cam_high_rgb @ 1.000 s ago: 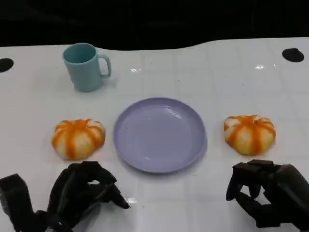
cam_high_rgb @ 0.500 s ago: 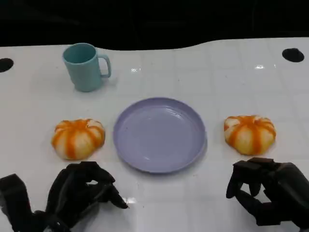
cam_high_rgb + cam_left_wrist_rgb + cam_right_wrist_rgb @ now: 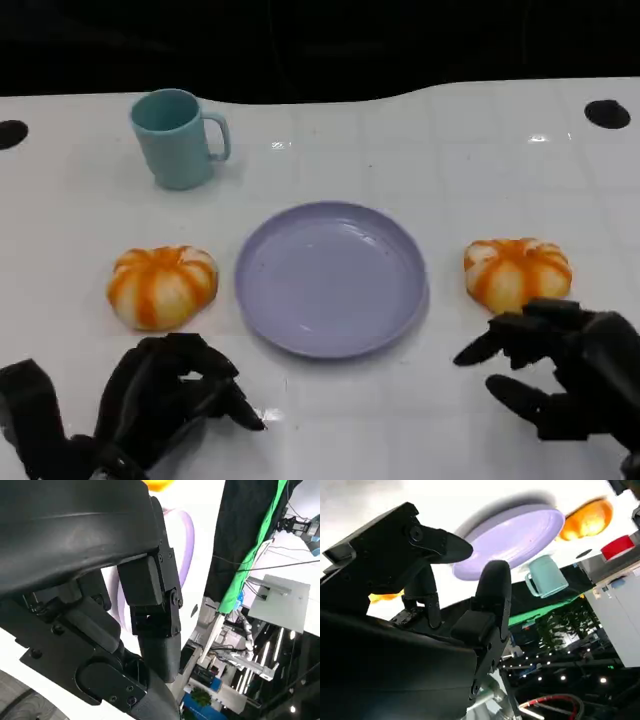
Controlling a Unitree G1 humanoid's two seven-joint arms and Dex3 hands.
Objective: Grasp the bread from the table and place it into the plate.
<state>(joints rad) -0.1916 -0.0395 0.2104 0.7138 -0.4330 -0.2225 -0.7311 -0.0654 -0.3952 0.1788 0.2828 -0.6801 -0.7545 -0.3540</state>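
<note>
Nearest you, the black left hand (image 3: 170, 400) stays curled in on nothing, while the black right hand (image 3: 560, 375) has just spread its fingers, empty, and crept up beside the orange-striped round bread roll on the right (image 3: 517, 275). That reads as your pre-grasp. Beyond lie the second striped roll (image 3: 161, 285), the empty lilac plastic plate (image 3: 331, 277) between both rolls, then the teal mug (image 3: 177, 137).

The tabletop (image 3: 480, 160) is white and glossy, throwing back small glints of light. The lilac plate (image 3: 331, 277) and teal cup (image 3: 176, 138) look like smooth, satin plastic. Both breads (image 3: 161, 285) (image 3: 517, 272) show a shiny orange-striped glaze. The fingers (image 3: 500, 342) are matt black plastic.
</note>
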